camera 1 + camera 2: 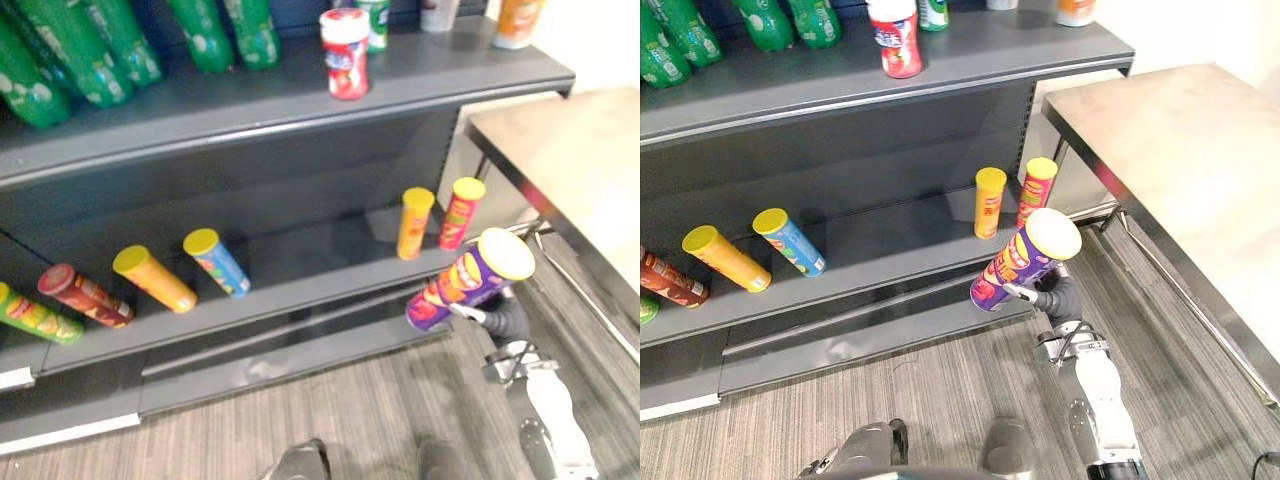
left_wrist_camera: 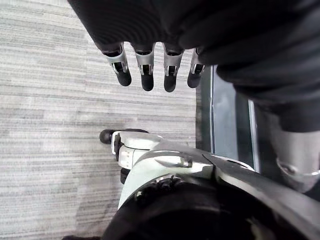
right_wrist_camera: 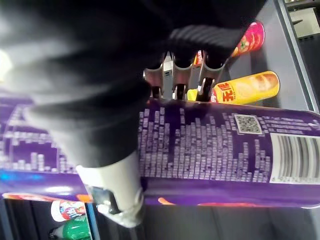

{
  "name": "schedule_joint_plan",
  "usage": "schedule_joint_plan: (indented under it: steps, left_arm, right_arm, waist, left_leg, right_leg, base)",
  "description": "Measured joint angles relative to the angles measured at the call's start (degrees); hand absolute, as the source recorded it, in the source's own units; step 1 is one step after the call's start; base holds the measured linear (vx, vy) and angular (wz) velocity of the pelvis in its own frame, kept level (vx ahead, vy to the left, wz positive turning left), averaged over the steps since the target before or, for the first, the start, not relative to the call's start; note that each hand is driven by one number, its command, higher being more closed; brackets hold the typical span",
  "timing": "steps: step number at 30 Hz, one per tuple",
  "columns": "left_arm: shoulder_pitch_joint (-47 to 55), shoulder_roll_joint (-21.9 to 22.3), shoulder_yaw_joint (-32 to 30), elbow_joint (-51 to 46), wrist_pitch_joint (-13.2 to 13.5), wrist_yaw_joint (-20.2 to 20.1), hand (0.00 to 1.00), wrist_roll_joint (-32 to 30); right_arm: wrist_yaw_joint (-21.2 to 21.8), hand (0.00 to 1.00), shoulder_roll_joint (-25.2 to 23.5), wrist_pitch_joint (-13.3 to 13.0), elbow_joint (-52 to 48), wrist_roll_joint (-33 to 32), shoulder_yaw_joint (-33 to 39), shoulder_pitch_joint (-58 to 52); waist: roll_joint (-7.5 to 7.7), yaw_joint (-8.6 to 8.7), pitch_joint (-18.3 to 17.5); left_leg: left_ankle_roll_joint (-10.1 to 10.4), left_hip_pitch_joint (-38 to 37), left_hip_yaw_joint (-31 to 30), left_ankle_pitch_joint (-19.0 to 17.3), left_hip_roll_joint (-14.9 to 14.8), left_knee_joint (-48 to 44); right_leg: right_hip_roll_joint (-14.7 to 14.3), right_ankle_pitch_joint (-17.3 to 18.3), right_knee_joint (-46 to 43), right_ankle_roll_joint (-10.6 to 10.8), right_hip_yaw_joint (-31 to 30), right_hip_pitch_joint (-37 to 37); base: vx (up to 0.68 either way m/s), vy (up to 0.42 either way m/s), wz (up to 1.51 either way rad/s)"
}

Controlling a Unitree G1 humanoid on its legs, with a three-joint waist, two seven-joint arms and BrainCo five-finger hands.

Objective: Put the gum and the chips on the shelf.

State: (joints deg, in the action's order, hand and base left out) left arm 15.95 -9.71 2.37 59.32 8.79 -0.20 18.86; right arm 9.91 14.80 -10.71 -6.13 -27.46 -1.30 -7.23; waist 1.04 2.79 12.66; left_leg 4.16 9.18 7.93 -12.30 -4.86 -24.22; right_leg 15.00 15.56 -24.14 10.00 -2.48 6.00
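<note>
While the right hand (image 1: 1052, 296) holds the purple chips can (image 1: 1025, 260), with its fingers and thumb curled round the can's body, the can hangs in front of the lower shelf (image 1: 300, 262). It is just off the shelf's right end and not yet on it.

The can's long axis is tilted. The base points down and toward the shelf edge, and the pale lid points up and back toward the robot.

A yellow can (image 1: 415, 222) and a red can (image 1: 460, 212) stand upright on the shelf just behind the base. Bare shelf lies to their left. Placement probably requires carrying the base forward and left of them, then righting the can.

The left hand (image 2: 145, 70) hangs over the floor with its fingers straight, holding nothing.

A red-and-white canister (image 1: 345, 55), possibly the gum, stands on the upper shelf (image 1: 200, 110).
</note>
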Motion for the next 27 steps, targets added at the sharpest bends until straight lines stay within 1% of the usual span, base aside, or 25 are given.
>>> schedule_joint_plan:
  steps: [2, 3, 5, 6, 7, 8, 9, 10, 11, 12, 13, 14, 15, 16, 17, 18, 19, 20, 21, 22, 23, 24, 25, 27]
  left_arm:
    - [0.0, 0.0, 0.3, 0.0, 0.6, -0.2, 0.0, 0.0]
    - [0.0, 0.0, 0.4, 0.0, 0.7, -0.2, 0.0, -0.1]
    - [-0.1, -0.1, 0.7, 0.0, 1.1, -0.2, 0.0, -1.2]
    - [-0.1, -0.1, 0.7, -0.1, 1.3, -0.2, 0.0, -1.2]
    - [-0.1, -0.1, 0.7, -0.2, 1.6, -0.3, 0.0, -1.3]
    - [-0.1, -0.1, 0.7, -0.2, 1.9, -0.3, 0.0, -1.3]
    - [-0.1, -0.2, 0.7, -0.2, 1.9, -0.2, 0.0, -1.7]
    - [0.0, -0.2, 0.7, -0.2, 1.9, -0.1, 0.0, -1.8]
    - [0.1, -0.5, 0.7, -0.2, 1.9, -0.1, 0.0, -1.8]
    - [0.2, -0.7, 0.6, -0.2, 1.8, 0.2, 0.0, -1.8]
    - [0.1, -0.5, 0.7, -0.2, 1.7, 0.7, 0.0, -1.8]
    - [0.0, -0.5, 0.6, -0.8, 1.8, 1.3, 0.0, -1.8]
    - [-0.1, -0.6, 0.3, -2.3, 1.8, 2.1, 0.0, -1.6]
    - [-0.2, -0.6, -0.1, -2.7, 1.8, 2.4, 0.0, -1.6]
    - [-0.8, -0.6, -0.6, -2.9, 1.7, 2.6, 0.0, -1.5]
    - [-1.0, -0.6, -0.7, -3.0, 1.7, 2.7, 0.0, -1.5]
    - [-1.3, -0.6, -0.8, -3.5, 1.2, 2.8, 0.0, -1.5]
    - [-1.6, -1.0, -1.7, -3.6, 0.8, 2.8, 0.0, -1.4]
    - [-2.3, -0.6, -2.3, -3.3, 0.5, 2.9, 0.0, -1.1]
    - [-2.4, 0.2, -2.9, -3.4, 0.0, 3.2, 0.0, -0.9]
    - [-2.4, 0.6, -3.4, -3.3, -0.3, 3.2, 0.0, -0.8]
    - [-2.4, 0.7, -3.5, -3.2, -0.5, 3.2, 0.0, -0.8]
    - [-2.3, 0.8, -4.2, -2.7, -0.7, 3.3, 0.0, -0.8]
    - [-2.0, 1.4, -5.2, -2.1, -0.8, 3.7, 0.0, -0.6]
  right_arm:
    - [-0.1, 1.0, -0.8, 0.0, 0.0, 0.0, -0.3, 0.0]
    - [-0.1, 1.0, -1.0, 0.0, 0.0, 0.2, -0.3, 0.0]
    - [-0.6, 1.0, -1.4, -0.1, 0.0, 0.6, -0.3, 0.0]
    - [-0.8, 1.0, -1.4, -0.1, 0.0, 0.6, -0.2, 0.0]
    - [-0.8, 1.0, -1.4, -0.1, 0.0, 0.7, -0.3, 0.0]
    - [-0.8, 1.0, -1.4, -0.1, 0.2, 0.7, -0.3, 0.0]
    - [-0.8, 1.0, -1.6, -0.2, 0.4, 0.7, -0.5, 0.0]
    - [-0.8, 1.0, -1.7, -0.9, 0.6, 0.7, -1.3, 0.1]
    - [-0.8, 1.0, -1.8, -1.3, 0.6, 0.7, -1.8, 0.2]
    - [-0.7, 1.0, -1.8, -2.1, 1.0, 0.7, -2.6, 0.8]
    - [-0.6, 1.0, -1.9, -2.6, 2.2, 0.6, -3.6, 1.9]
    - [-0.7, 1.0, -1.9, -2.6, 3.0, 0.6, -4.2, 2.8]
    - [-0.7, 1.0, -1.9, -2.6, 3.5, 0.6, -5.4, 4.2]
    - [-0.7, 1.0, -1.9, -2.6, 3.7, 0.7, -6.1, 5.0]
    - [-0.7, 1.0, -1.9, -2.6, 3.7, 0.7, -7.1, 6.4]
    - [-0.8, 1.0, -1.9, -2.6, 3.7, 0.7, -7.6, 7.2]
    - [-1.0, 1.0, -1.9, -2.6, 3.7, 0.7, -8.5, 8.4]
    - [-1.0, 1.0, -2.0, -2.6, 3.8, 0.6, -9.1, 9.7]
    - [-1.1, 1.0, -1.9, -2.6, 4.0, 0.6, -9.1, 10.4]
    - [-1.2, 1.0, -2.0, -2.3, 4.9, 0.6, -9.5, 11.8]
    - [-1.1, 1.0, -2.0, -2.2, 4.9, 0.6, -9.8, 12.1]
    - [-1.1, 1.0, -2.1, -2.1, 4.8, 0.6, -10.1, 12.2]
    - [-1.1, 1.0, -2.2, -1.9, 4.8, 0.5, -10.4, 12.1]
    - [-1.0, 1.0, -2.3, -1.6, 4.8, 0.5, -10.9, 12.1]
  waist:
    - [-0.31, -0.45, -0.2]
    - [-0.31, -0.56, -0.2]
    - [-0.26, -0.91, -0.2]
    - [-0.26, -1.03, -0.2]
    - [-0.19, -1.34, -0.3]
    - [-0.08, -1.46, -0.4]
    - [0.17, -1.56, -0.5]
    - [0.73, -1.7, -0.8]
    - [1.18, -1.82, -0.9]
    - [1.41, -2.37, -1.0]
    - [0.75, -2.64, -0.8]
    - [0.7, -2.66, -0.9]
    - [0.83, -2.94, -0.9]
    - [1.03, -2.97, -0.9]
    - [1.1, -3.16, -0.9]
    - [1.06, -3.18, -0.9]
    - [1.3, -3.19, -0.9]
    - [2.12, -3.21, -0.9]
    - [1.49, -3.24, -0.5]
    - [0.29, -3.87, -0.2]
    - [-0.01, -4.73, -0.1]
    - [0.09, -4.84, -0.1]
    - [0.39, -4.71, 0.1]
    - [0.38, -4.79, 0.1]
  left_leg:
    - [-1.2, -0.1, 1.4, -1.2, 0.8, 0.0]
    - [-1.5, -0.1, 1.7, -1.4, 0.9, 0.0]
    - [-2.8, -0.1, 2.7, -2.4, 1.3, 0.1]
    - [-3.1, -0.1, 2.9, -2.6, 1.4, 0.1]
    - [-3.7, -0.1, 3.0, -2.9, 1.6, 0.3]
    - [-4.1, -0.2, 3.0, -3.1, 1.8, 0.7]
    - [-4.6, -0.3, 3.0, -3.1, 2.0, 1.6]
    - [-4.9, -0.8, 3.5, -3.2, 2.2, 2.6]
    - [-5.0, -1.5, 3.5, -3.3, 2.6, 3.0]
    - [-5.8, -2.9, 3.6, -3.2, 2.8, 3.4]
    - [-6.0, -4.4, 3.9, -3.1, 2.2, 4.3]
    - [-6.0, -4.8, 3.9, -3.1, 1.6, 4.4]
    - [-5.8, -5.0, 3.9, -3.0, 0.8, 4.8]
    - [-5.8, -5.0, 3.8, -3.0, 0.5, 4.9]
    - [-5.7, -4.7, 3.8, -2.9, -0.2, 4.9]
    - [-5.5, -4.4, 3.6, -2.8, -0.6, 4.6]
    - [-5.2, -3.6, 3.1, -2.9, -1.0, 3.6]
    - [-3.4, -3.0, 2.1, -3.7, -1.0, 1.9]
    - [-2.4, -2.8, 1.5, -4.3, -1.8, 1.2]
    - [-1.6, -2.3, 0.8, -4.8, -3.7, 0.7]
    - [-1.0, -2.4, 0.6, -4.8, -5.0, 1.1]
    - [-0.7, -2.3, 0.2, -4.7, -5.4, 1.3]
    - [0.1, -2.5, -0.9, -4.5, -5.8, 1.9]
    - [1.2, -2.7, -1.9, -3.9, -6.8, 2.5]
  right_leg:
    - [0.8, -3.9, 3.0, -0.5, -0.3, -0.6]
    - [0.9, -4.9, 3.6, -0.6, -0.3, -0.6]
    - [1.3, -8.5, 5.4, -1.3, -0.4, -0.6]
    - [1.3, -9.3, 5.7, -1.5, -0.4, -0.6]
    - [1.4, -11.2, 6.2, -2.3, -0.3, -0.6]
    - [1.4, -12.3, 5.9, -3.0, 0.0, -0.3]
    - [1.6, -13.3, 4.5, -4.2, 0.8, 0.4]
    - [2.0, -13.0, -1.5, -5.2, 1.4, 3.1]
    - [2.2, -13.0, -5.2, -5.4, 1.9, 4.6]
    - [2.4, -14.4, -9.3, -7.3, 2.5, 6.8]
    - [2.3, -13.8, -11.9, -8.2, 2.7, 7.7]
    - [1.7, -12.0, -12.6, -8.4, 3.9, 8.1]
    - [0.6, -10.2, -11.6, -8.5, 5.7, 9.1]
    - [-0.1, -9.8, -10.2, -8.6, 6.3, 9.4]
    - [-1.7, -9.7, -6.3, -8.8, 6.9, 9.8]
    - [-2.5, -9.8, -3.5, -8.7, 6.9, 9.9]
    - [-3.3, -11.1, 2.1, -7.9, 6.9, 9.5]
    - [-3.4, -16.6, 7.1, -6.9, 6.6, 8.0]
    - [-4.1, -15.9, 7.6, -5.9, 6.5, 7.0]
    - [-6.0, -16.0, 8.6, -5.9, 6.8, 6.5]
    - [-7.3, -15.8, 10.0, -5.7, 7.2, 5.8]
    - [-7.7, -15.5, 10.7, -5.3, 7.8, 5.3]
    - [-8.0, -14.4, 12.1, -4.2, 9.4, 3.6]
    - [-9.0, -13.6, 12.6, -4.7, 10.4, 2.7]
  base:
    - [0.15, 0.254, -0.22]
    - [0.15, 0.281, -0.25]
    - [0.11, 0.242, -0.18]
    - [0.08, 0.208, -0.11]
    - [0.07, 0.201, -0.04]
    - [0.05, 0.227, 0.01]
    - [0.02, 0.172, 0.05]
    - [0.02, 0.103, 0.05]
    - [0.08, 0.06, -0.08]
    - [0.12, 0.055, -0.15]
    - [0.16, 0.035, -0.14]
    - [0.14, -0.001, -0.08]
    - [0.11, -0.044, -0.02]
    - [0.11, -0.095, -0.04]
    - [0.09, -0.112, 0.01]
    - [0.13, -0.202, 0.1]
    - [0.11, -0.185, 0.28]
    - [0.1, -0.201, 0.35]
    - [0.06, -0.222, 0.24]
    - [0.06, -0.258, 0.01]
    - [0.05, -0.248, -0.04]
    - [0.03, -0.201, 0.19]
    - [0.01, -0.193, 0.36]
    - [0.0, -0.17, 0.3]
